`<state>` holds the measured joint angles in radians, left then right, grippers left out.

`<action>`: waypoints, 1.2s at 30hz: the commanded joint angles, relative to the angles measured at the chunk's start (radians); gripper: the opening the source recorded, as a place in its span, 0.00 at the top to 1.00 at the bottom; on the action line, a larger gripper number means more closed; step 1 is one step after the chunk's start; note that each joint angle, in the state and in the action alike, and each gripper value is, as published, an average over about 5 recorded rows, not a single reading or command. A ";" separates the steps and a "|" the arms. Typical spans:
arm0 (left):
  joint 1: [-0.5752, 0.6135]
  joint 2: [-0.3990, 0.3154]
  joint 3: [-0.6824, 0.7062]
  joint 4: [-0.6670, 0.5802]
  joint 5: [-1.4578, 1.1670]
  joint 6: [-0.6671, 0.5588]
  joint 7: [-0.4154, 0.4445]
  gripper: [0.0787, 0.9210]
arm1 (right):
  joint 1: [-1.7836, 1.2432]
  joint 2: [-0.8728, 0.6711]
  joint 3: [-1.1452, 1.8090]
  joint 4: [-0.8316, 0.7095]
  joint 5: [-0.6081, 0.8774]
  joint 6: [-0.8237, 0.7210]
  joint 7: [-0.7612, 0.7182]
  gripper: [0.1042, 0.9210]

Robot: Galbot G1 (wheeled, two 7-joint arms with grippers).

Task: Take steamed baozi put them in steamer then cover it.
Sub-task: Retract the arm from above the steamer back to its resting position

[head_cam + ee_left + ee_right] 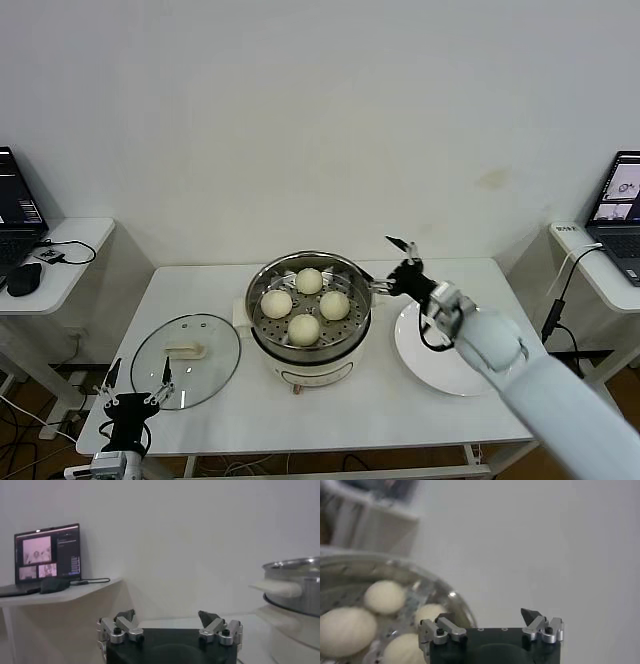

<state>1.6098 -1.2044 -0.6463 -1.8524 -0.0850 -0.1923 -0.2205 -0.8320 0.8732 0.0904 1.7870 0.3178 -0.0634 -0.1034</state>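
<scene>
All four steamed baozi sat in the steamer, so the cover remained, lying flat on the table to its left. The glass looked heavy, slippery and breakable; I would take it by the cream handle. The left gripper hovered beside it, fingers spread. The right gripper, also spread and empty, was beside the steamer rim

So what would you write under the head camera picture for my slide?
Four baozi sit in the steamer, the cover waits on the table, plate empty.
</scene>
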 commanded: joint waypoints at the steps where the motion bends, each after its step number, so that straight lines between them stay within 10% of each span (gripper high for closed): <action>1: -0.068 0.048 -0.026 0.142 0.693 0.011 0.047 0.12 | -0.565 0.322 0.687 0.133 -0.164 0.223 -0.061 0.12; 12: -0.203 0.191 0.009 0.333 1.168 -0.034 0.048 0.12 | -0.779 0.406 0.872 0.204 -0.171 0.296 -0.034 0.12; 36: -0.390 0.185 0.074 0.471 1.217 -0.028 0.076 0.12 | -0.842 0.464 0.880 0.205 -0.196 0.335 -0.024 0.12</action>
<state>1.2772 -1.0248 -0.5856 -1.4334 1.0640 -0.2190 -0.1514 -1.6340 1.3107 0.9352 1.9847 0.1326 0.2538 -0.1279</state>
